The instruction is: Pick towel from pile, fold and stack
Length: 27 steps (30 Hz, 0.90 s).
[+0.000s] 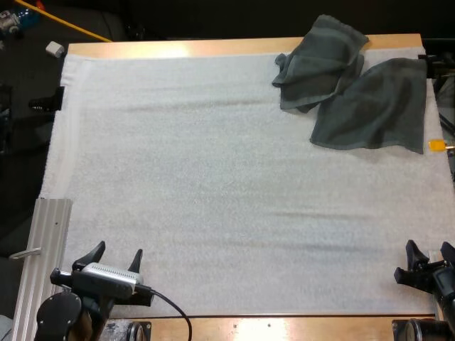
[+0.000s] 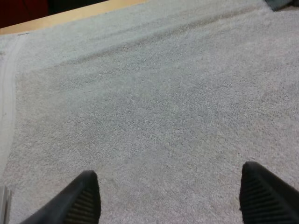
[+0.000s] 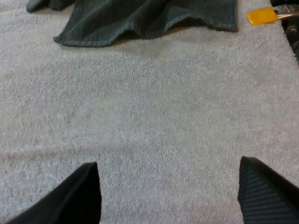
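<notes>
High view: a crumpled towel [image 1: 318, 60] overlaps a flatter towel [image 1: 380, 106] on the white mat [image 1: 213, 177], upper right of the frame. The left gripper [image 1: 119, 250] is lower left and the right gripper [image 1: 429, 247] lower right, both with fingers wide, holding nothing.
Left wrist view: spread fingers [image 2: 84, 200] over the mat.
Right wrist view: spread fingers, with the flatter towel's edge ahead, well apart.

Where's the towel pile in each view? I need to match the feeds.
High view: the towel pile lies at the far right corner of the white mat.
Left wrist view: a dark sliver on the mat, at the view's top right corner, probably the pile, not certain.
Right wrist view: the pile's near hem lies ahead of the open right gripper, apart from it.
Shared landmark: the white mat.
</notes>
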### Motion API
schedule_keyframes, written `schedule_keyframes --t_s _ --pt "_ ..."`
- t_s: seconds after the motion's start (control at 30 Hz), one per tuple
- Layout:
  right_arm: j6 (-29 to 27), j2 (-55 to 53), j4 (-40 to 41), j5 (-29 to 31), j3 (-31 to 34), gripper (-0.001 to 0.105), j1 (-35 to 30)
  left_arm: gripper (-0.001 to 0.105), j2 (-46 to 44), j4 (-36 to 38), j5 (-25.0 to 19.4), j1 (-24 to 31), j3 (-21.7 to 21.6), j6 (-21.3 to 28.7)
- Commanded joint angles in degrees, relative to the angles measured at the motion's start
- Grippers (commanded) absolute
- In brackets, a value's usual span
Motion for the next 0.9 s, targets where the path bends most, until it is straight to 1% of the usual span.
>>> schedule_keyframes --t_s 0.0,0.2,0.37,0.47,0.63,0.83,0.87 --pt "0.0 -2.0 -0.2 0.3 -0.2 0.060 -0.1 0.061 -7.9 -0.6 -0.1 -0.1 -0.1 -0.2" --pt "0.3 -2.4 -0.2 0.1 -0.3 0.060 -0.1 0.061 -7.4 -0.8 0.5 -0.2 -0.4 -1.1" --pt "1.2 -1.9 -0.3 0.2 -1.8 0.060 -0.1 0.061 -5.3 -1.7 4.0 -0.1 -1.9 -2.9" --pt "1.7 -0.8 0.1 -0.5 -3.3 0.060 -0.1 0.061 -3.5 -2.0 6.2 -0.1 -3.3 -3.1" --pt "2.1 2.5 1.0 -4.5 -6.8 0.060 0.0 0.061 1.7 -2.4 9.0 -1.7 -6.3 -2.8" --pt "2.5 8.7 1.7 -13.9 -12.5 0.060 -0.1 0.061 9.0 -3.1 11.9 -6.5 -11.2 -2.3" --pt "2.1 7.6 1.6 -10.8 -11.5 0.060 0.0 0.061 7.1 -2.8 11.3 -5.2 -10.2 -2.7"
